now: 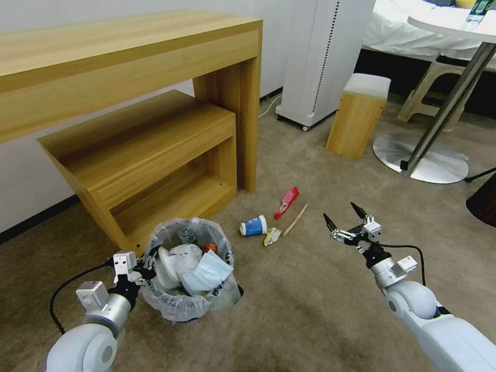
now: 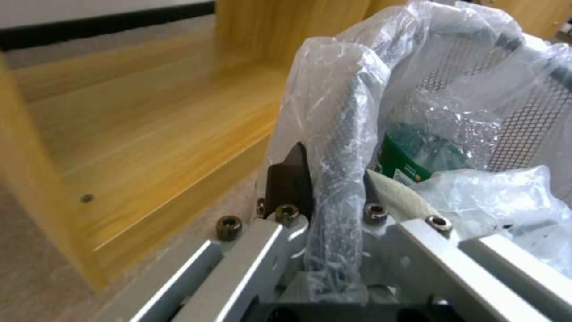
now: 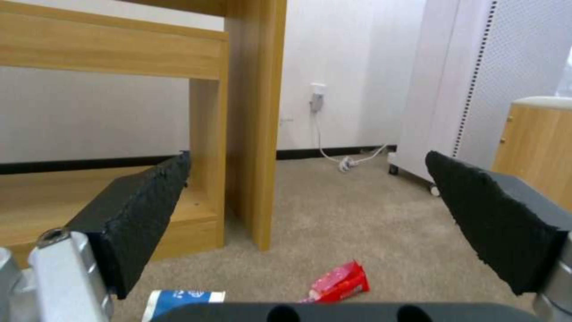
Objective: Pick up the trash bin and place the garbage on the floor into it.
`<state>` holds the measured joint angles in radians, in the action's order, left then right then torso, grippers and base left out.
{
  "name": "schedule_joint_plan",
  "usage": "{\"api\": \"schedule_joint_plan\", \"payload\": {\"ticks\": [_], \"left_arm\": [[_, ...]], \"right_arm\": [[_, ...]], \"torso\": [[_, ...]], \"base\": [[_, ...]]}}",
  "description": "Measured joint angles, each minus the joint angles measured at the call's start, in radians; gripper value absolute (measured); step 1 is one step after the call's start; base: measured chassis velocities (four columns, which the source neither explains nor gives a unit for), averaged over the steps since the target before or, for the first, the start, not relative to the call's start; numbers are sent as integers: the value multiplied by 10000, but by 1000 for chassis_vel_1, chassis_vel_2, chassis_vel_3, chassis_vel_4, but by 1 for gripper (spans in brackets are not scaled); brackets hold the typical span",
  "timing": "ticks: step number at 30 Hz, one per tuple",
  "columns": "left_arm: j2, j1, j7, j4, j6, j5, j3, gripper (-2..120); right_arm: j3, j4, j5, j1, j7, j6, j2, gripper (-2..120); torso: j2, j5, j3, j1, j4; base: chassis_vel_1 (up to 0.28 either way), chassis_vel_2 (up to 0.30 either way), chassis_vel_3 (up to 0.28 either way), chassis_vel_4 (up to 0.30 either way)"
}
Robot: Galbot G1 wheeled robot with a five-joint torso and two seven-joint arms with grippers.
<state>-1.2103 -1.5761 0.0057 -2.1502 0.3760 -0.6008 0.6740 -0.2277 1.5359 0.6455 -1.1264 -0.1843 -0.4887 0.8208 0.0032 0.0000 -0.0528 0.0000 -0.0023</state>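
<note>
Black mesh trash bin (image 1: 187, 289) with clear wrinkled liner holds a pale blue mask (image 1: 207, 273). On the beige carpet (image 1: 289, 289) lie a blue-and-white cup (image 1: 253, 226), a red wrapper (image 1: 287, 202) and a pale wooden stick (image 1: 295, 219).

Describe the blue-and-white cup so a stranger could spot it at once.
Find the wooden desk; on the carpet in front of its leg lies a cluster of litter. The cup lies on its side there, nearest the trash bin, the only blue item beside a red wrapper and a wooden stick.
</note>
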Motion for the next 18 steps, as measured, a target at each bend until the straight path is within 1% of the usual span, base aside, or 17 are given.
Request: {"api": "schedule_joint_plan", "payload": {"ticks": [2, 3, 4, 8, 9, 10, 12, 14, 18], "left_arm": [[159, 0, -148, -250, 322, -319, -11, 2], [266, -11, -319, -456, 619, -654, -25, 2], [266, -11, -319, -456, 619, -654, -25, 2], [622, -155, -685, -815, 1224, -1185, -30, 2], [622, -155, -685, -815, 1224, -1185, -30, 2], [754, -210, -912, -895, 1441, -1418, -32, 2], [918, -272, -1103, -948, 1617, -1654, -45, 2], [1013, -281, -1169, -958, 1653, -1735, -43, 2], [1244, -284, -1322, -1024, 1696, -1993, 8, 2]], "right_arm": [[6, 54, 32, 7, -30, 37, -33, 100], [6, 76, 33, -1, -49, 48, -43, 100], [6, 76, 33, -1, -49, 48, -43, 100], [6, 94, 30, -34, -90, 66, -45, 100], [6, 94, 30, -34, -90, 66, -45, 100], [8, 94, 28, -27, -97, 69, -44, 100], [21, 98, 23, -14, -105, 83, -43, 100], [27, 106, 18, -3, -110, 88, -35, 100], [42, 107, -9, 11, -131, 90, 1, 100]], "torso": [[0, 0, 0, 0, 0], [0, 0, 1, 0, 0], [0, 0, 1, 0, 0], [0, 0, 1, 0, -2], [0, 0, 1, 0, -2], [0, 0, 1, 0, -1], [0, 0, 1, 0, 0], [0, -3, 1, 0, 0], [0, 3, 0, 0, 0]], "base": [[-94, 89, 71, -80], [-89, 78, 78, -85], [-89, 78, 78, -85], [-86, 97, 85, -103], [-93, 106, 93, -120], [-93, 95, 115, -87], [-104, 106, 122, -105], [-105, 117, 125, -112], [-111, 112, 114, -122]]}}
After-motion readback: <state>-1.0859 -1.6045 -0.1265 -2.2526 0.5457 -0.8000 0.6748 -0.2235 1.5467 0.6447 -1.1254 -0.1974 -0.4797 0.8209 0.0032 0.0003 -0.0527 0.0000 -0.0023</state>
